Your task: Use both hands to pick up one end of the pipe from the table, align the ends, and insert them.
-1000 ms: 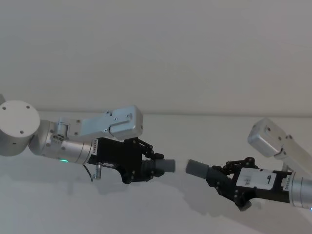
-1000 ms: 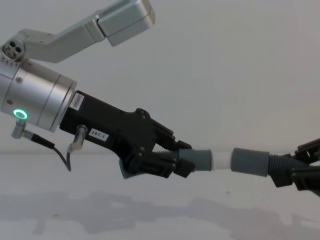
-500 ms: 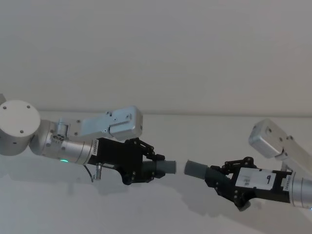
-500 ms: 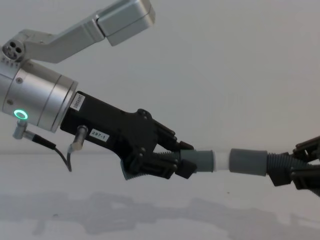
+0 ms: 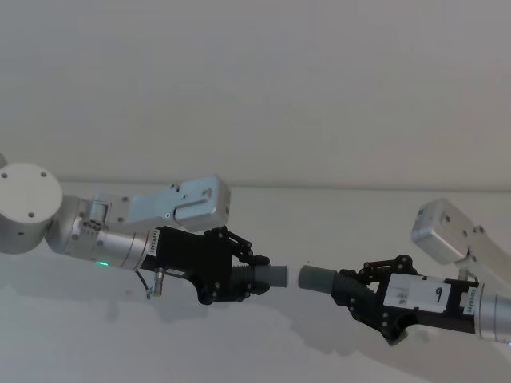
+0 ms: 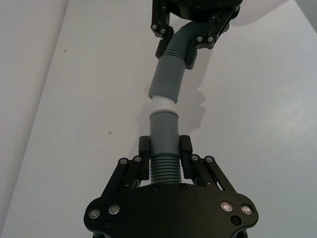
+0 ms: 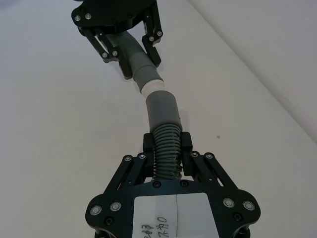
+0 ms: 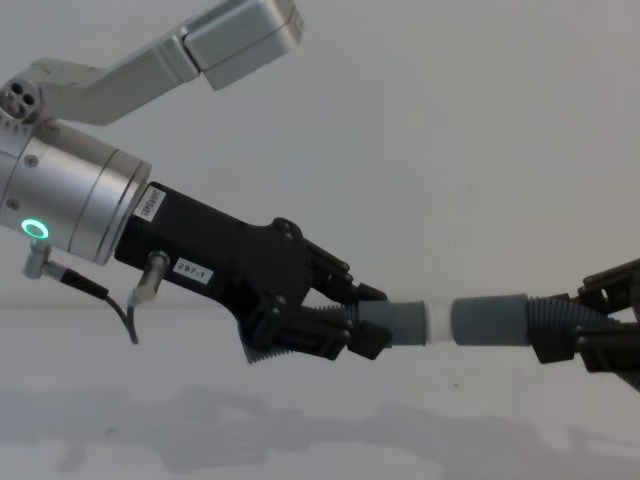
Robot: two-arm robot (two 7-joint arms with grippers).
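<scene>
Both pipe pieces are already up off the table [image 5: 263, 359] and lined up, so only the push together is left, I think. The left gripper [image 8: 335, 325] squeezes the ribbed part of the white-tipped pipe piece [image 8: 405, 323]. The right gripper [image 5: 361, 289] squeezes the ribbed part of the grey socket piece [image 8: 490, 321]. The white tip [image 6: 163, 103] sits right at the socket's mouth, maybe just starting in.

Soft, even, apparently overhead light (no glare) casts faint blurred shadows on the table [image 8: 300, 440].
</scene>
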